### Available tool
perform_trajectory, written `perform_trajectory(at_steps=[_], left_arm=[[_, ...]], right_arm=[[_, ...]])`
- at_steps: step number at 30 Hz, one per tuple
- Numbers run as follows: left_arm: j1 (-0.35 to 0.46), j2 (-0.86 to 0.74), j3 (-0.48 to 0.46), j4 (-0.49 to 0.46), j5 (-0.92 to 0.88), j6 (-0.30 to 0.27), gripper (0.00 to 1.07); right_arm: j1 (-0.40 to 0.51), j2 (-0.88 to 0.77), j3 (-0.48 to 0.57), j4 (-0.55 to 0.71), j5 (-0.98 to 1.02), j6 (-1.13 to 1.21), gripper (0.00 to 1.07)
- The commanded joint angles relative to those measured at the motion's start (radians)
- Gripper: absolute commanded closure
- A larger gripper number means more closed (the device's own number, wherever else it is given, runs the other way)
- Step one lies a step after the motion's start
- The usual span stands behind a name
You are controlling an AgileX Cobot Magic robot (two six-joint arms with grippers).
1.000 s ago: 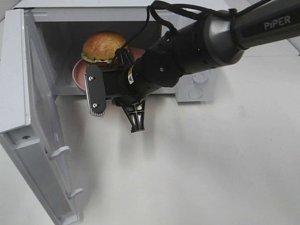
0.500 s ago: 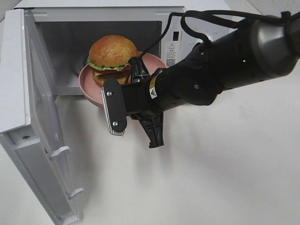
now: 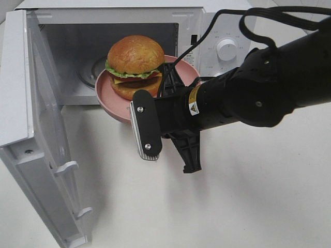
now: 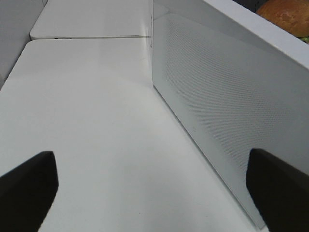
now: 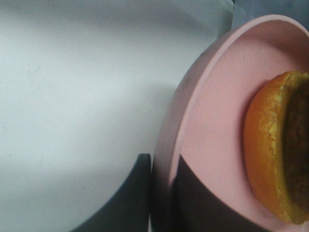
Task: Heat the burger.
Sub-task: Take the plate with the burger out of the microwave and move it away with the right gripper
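Since a second ago, we see the pink plate and its burger drawn out of the microwave cavity; they now sit in front of the opening, raised above the table, carried by the right gripper.

From the high camera, our right arm hides the grip itself. The right wrist camera fills that in: two dark fingers are pinched tight on the plate's rim, one outside and one inside, with the burger's bun edge just beyond them.

Only the left wrist camera shows the left gripper: its fingertips stand wide apart with nothing between them, beside the microwave's open door, over bare table. The high camera shows that door swung out from the microwave's left side.
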Motion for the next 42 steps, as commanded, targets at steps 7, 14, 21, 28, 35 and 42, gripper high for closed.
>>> perform_trajectory(at_steps=[7, 14, 21, 28, 35, 42], left_arm=[[0.003, -0.021, 0.001, -0.007, 0.0, 0.001, 0.09], [0.003, -0.021, 0.001, -0.007, 0.0, 0.001, 0.09], [0.003, -0.021, 0.001, -0.007, 0.0, 0.001, 0.09], [0.003, -0.021, 0.001, -0.007, 0.0, 0.001, 0.09], [0.003, -0.021, 0.001, -0.007, 0.0, 0.001, 0.09], [0.003, -0.021, 0.001, -0.007, 0.0, 0.001, 0.09]], right_arm=[[0.023, -0.154, 0.127, -0.05, -0.081, -0.007, 1.07], [0.023, -0.269, 0.232, -0.035, -0.078, 0.024, 1.07], [0.023, -0.38, 0.316, -0.035, -0.022, 0.027, 1.07], [0.023, -0.51, 0.395, -0.027, 0.003, 0.027, 1.07], [0.023, -0.641, 0.444, -0.028, 0.127, 0.089, 1.07], [0.023, -0.743, 0.505, -0.039, 0.205, 0.142, 1.07]])
